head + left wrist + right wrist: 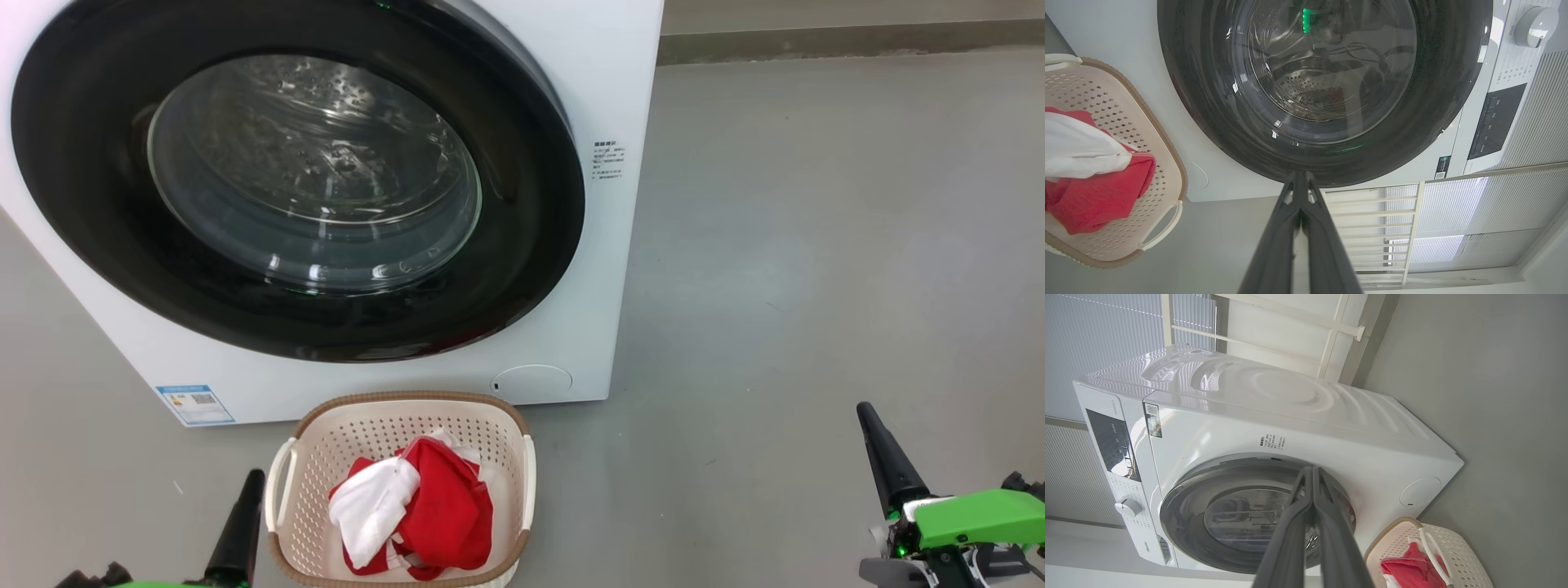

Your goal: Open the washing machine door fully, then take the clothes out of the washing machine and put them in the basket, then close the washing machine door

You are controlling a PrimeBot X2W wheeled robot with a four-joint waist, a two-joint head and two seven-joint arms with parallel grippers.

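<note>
Door looks shut flush on washer; clothes in basket just in front of washer; last step prob. done. Left gripper & right gripper: fingers together, empty, clear of washer. Next: confirm latch, else press rim.

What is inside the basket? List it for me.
The basket holds the clothes: a red garment with a white garment draped over its left part. The pile hides most of the basket's bottom, so anything underneath cannot be seen.
</note>
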